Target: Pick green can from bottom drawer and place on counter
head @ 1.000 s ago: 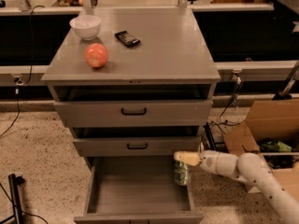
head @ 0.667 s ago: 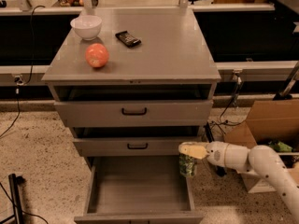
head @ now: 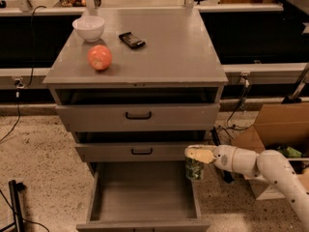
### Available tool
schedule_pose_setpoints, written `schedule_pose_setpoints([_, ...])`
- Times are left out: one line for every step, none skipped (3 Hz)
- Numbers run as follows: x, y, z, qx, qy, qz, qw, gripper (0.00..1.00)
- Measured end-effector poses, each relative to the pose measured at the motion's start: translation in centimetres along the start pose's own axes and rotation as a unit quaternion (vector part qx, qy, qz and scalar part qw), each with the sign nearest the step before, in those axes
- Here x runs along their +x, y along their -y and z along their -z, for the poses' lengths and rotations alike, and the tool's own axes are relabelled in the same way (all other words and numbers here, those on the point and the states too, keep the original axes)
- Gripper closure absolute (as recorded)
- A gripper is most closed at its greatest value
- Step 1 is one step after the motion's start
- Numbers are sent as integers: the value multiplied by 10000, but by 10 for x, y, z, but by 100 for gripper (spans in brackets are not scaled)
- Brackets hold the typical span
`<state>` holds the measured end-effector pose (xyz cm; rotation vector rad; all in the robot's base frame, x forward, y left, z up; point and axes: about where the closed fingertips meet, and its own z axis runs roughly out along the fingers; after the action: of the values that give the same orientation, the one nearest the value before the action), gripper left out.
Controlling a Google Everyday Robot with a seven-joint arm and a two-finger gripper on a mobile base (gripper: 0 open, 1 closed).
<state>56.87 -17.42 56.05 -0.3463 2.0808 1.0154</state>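
The green can (head: 194,169) is dark green with pale marks and hangs upright from my gripper (head: 199,155), which is shut on its top. The gripper comes in from the right on a white arm (head: 270,170). The can is held above the right edge of the open bottom drawer (head: 143,192), level with the middle drawer's front. The inside of the bottom drawer that shows is bare grey. The counter (head: 159,47) is the flat grey top of the cabinet, well above the gripper.
On the counter stand a white bowl (head: 89,28), a red apple (head: 99,57) and a small black object (head: 132,39). The top drawer (head: 139,115) and middle drawer (head: 141,151) stand slightly out. An open cardboard box (head: 277,139) is on the floor at the right.
The gripper has risen a little with the green can and moved slightly right, from inside the bottom drawer's right side to above its right edge.
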Motion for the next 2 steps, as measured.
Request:
schedule_pose_setpoints([-38,-14,18,-25,218,567,9981,100])
schedule_pose_setpoints([-107,-36,40,-45,441,1365,9897,100])
